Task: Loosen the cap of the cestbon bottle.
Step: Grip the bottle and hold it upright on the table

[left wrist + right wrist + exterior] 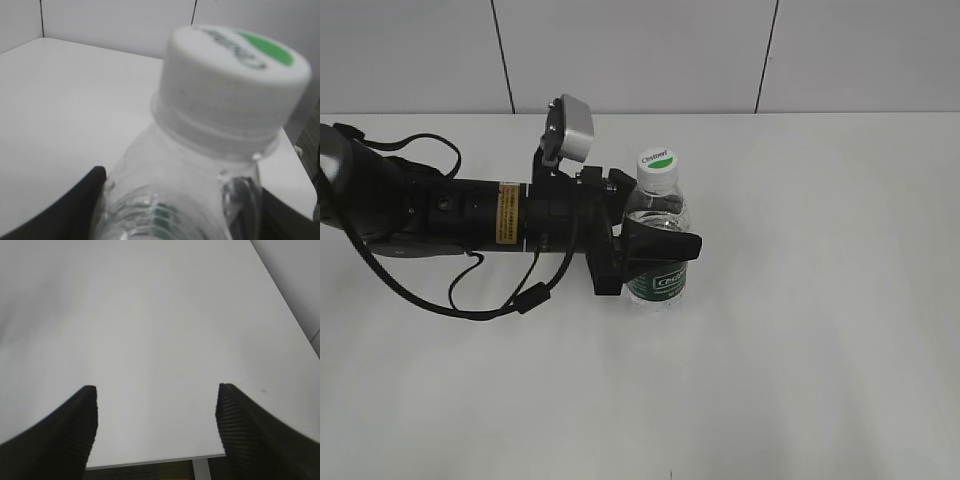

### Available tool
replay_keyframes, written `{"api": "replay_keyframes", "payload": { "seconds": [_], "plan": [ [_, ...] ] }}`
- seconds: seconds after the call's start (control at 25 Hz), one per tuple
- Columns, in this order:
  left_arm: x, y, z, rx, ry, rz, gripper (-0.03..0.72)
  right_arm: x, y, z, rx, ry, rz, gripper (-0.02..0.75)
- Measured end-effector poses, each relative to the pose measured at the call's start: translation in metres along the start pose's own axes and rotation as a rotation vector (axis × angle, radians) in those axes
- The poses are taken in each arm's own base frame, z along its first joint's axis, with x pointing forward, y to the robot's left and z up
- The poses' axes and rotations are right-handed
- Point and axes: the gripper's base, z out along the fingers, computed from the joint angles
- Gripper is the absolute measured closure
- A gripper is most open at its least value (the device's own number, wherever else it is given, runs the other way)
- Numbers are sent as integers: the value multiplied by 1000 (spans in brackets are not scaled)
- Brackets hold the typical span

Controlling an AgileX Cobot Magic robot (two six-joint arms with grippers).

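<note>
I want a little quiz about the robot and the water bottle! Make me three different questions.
1. True or false: the small round white plastic cap is on the small clear plastic water bottle.
2. Which gripper is closed on the bottle? A) left B) right C) both
3. Fill in: the right gripper has nothing between its fingers, only the white ____ below.

Key: 1 true. 2 A, the left gripper clamps the bottle's body. 3 table.
</note>
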Motion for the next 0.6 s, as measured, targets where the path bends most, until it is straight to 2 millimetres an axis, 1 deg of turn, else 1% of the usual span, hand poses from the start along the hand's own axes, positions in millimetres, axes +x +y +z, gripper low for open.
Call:
{"api": "replay_keyframes", "payload": {
  "seconds": [0.4,0.52,0.6],
  "plan": [
    [-1,1,0,-9,-8,-6,249,-1,0,-1,0,-2,6,177],
    [-1,1,0,-9,-8,-6,249,-9,-1,3,-8,40,8,177],
    [-1,1,0,-9,-8,-6,249,-20,-2,9,-14,94,10,177]
  ]
}}
